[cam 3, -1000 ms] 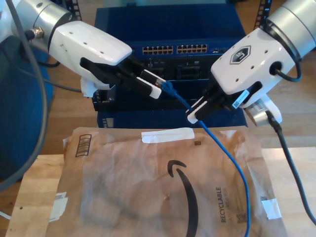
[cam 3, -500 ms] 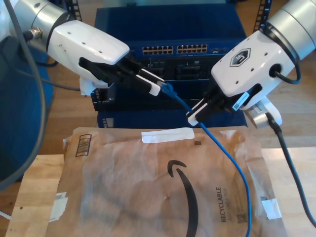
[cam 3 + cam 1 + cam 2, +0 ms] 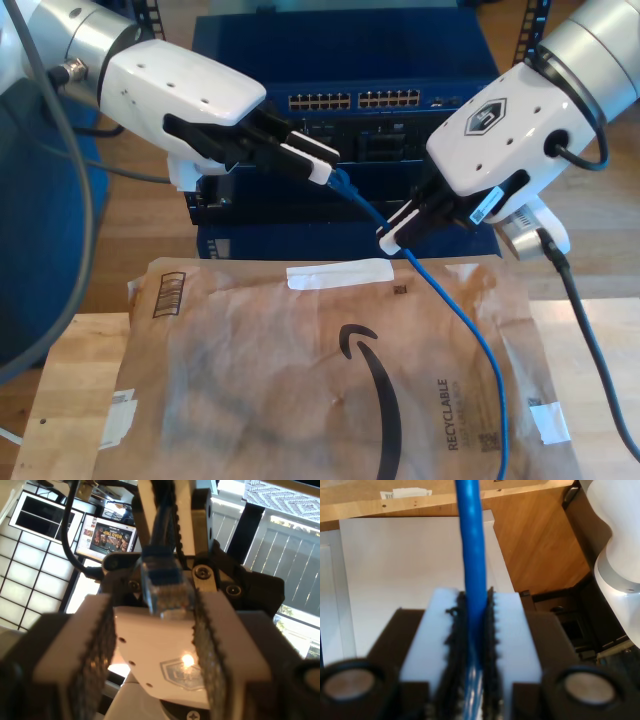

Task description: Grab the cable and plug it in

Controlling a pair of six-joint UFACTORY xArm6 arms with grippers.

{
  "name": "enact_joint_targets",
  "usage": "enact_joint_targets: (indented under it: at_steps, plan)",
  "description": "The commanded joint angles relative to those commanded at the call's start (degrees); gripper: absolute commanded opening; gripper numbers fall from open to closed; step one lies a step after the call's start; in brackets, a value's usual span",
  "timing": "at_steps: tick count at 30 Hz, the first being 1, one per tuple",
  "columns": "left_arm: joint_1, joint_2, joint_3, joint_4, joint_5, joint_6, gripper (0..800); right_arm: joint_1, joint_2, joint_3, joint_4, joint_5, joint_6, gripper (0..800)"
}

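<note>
The thin blue cable (image 3: pixel 455 305) runs from the exterior view's lower right up across the paper mailer to both grippers. My first gripper (image 3: pixel 322 168), on the arm at the exterior view's left, is shut on the cable's translucent blue plug (image 3: pixel 162 587), which sits between its ribbed pads (image 3: pixel 102 645). The plug end (image 3: pixel 340 182) hangs in the air in front of the blue network switch (image 3: pixel 250 60), below its port row (image 3: pixel 355 100). My second gripper (image 3: pixel 397 232) is shut on the cable (image 3: pixel 472 555) a short way down its length, at the exterior view's right.
A large brown paper mailer (image 3: pixel 300 380) lies on the wooden table (image 3: pixel 70 370) under the grippers. The switch stands on a blue rack behind the table. A thick black robot cable (image 3: pixel 590 340) hangs down at the exterior view's right.
My first gripper has shifted slightly up and toward the exterior view's right with the plug. The second gripper has stayed in place on the cable.
</note>
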Motion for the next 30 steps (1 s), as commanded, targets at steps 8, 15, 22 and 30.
enact_joint_targets:
  at_steps: [8, 15, 22, 30]
  plan:
    - [0.09, 0.0, 0.35, 0.09, -0.09, -0.09, 203, 0.0, 0.0, -0.09, 0.09, 0.0, 0.0, 20]
    - [0.09, 0.0, 0.35, 0.26, -0.26, -0.09, 106, 0.0, 0.0, -0.09, 0.09, 0.0, 0.0, 24]
    - [0.09, -0.35, 1.76, 0.35, -1.85, -0.09, 6, 0.0, 0.79, -0.09, 1.41, 0.0, -0.09, 462]
    - [2.2, 0.18, 1.67, 0.09, -1.76, -0.35, 5, -0.7, -4.66, 0.35, 1.67, -8.53, -2.37, 800]
